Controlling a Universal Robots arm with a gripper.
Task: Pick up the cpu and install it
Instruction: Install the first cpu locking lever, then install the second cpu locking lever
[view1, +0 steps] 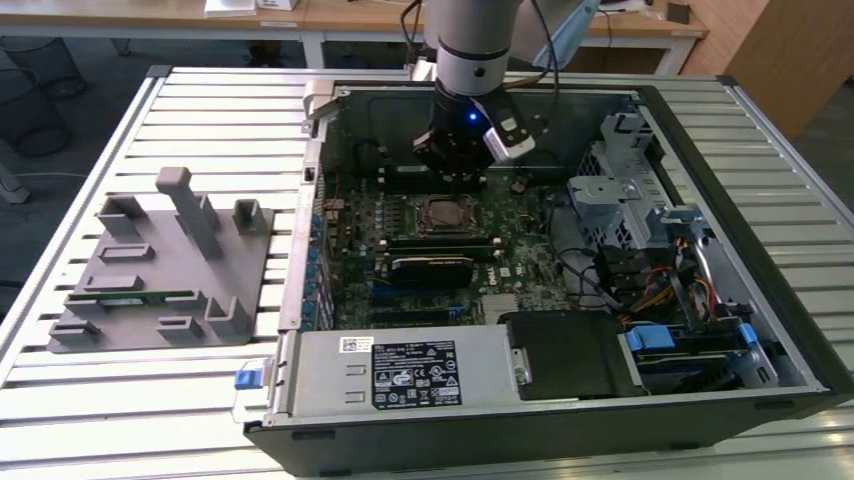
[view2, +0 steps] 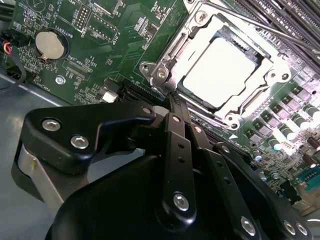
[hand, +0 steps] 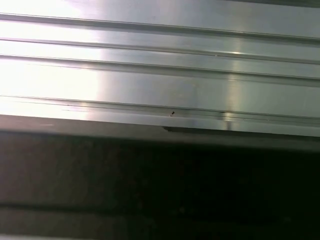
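Already the small flat square cpu (view2: 220, 75) with its silvery-grey metal top plate lies inside the black square-framed motherboard socket (view2: 165, 67), as the second wrist view shows it — pale plate flat within the metal frame, with nothing resting on it. In the exterior view the same chip (view1: 439, 212) sits near the middle of the green motherboard (view1: 521, 265), inside the open black computer case (view1: 747, 170) that lies on the slatted metal table (view1: 200, 110).

The black robot gripper (view2: 172, 97) has its fingers (view2: 176, 120) pressed together into a narrow tip, and they pinch nothing; that tip is just beside the socket's edge, apart from the chip itself. In the exterior view the gripper (view1: 454, 170) hangs over the board just beyond the socket, on the side away from the camera.

By my judgement the picking-up and placing are done, and the step in hand belongs to the installing — the chip is seated but, as far as I can tell, the frame over it is not yet locked down. Whether the thin retention lever is latched I cannot tell. A move here would call for a small, exact approach with the closed tip, keeping off the chip's top plate and the fine parts round the socket.
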